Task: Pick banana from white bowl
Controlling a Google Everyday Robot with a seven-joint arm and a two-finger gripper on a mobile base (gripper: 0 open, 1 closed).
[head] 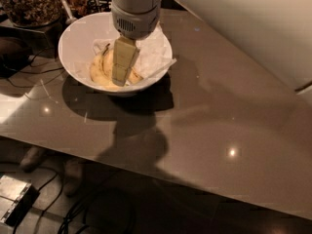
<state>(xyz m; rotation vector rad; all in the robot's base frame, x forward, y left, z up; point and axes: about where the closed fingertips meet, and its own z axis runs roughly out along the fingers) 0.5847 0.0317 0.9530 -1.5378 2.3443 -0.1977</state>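
The white bowl (78,38) stands at the far left of the grey table, lined with crinkled white paper (151,57). Yellow bananas (100,72) lie bunched in its front half, with a thin dark stem (104,48) pointing away. I cannot tell the slim banana from the plumper ones, as the gripper covers part of the bunch. My gripper (120,78) hangs down from the white arm over the bowl, its tip above the bananas.
A dark glass jar of nuts (29,4) and a utensil (66,9) stand behind the bowl at the far left. Cables (24,77) run over the table's left edge. A grey box (12,201) and more cables lie on the floor below.
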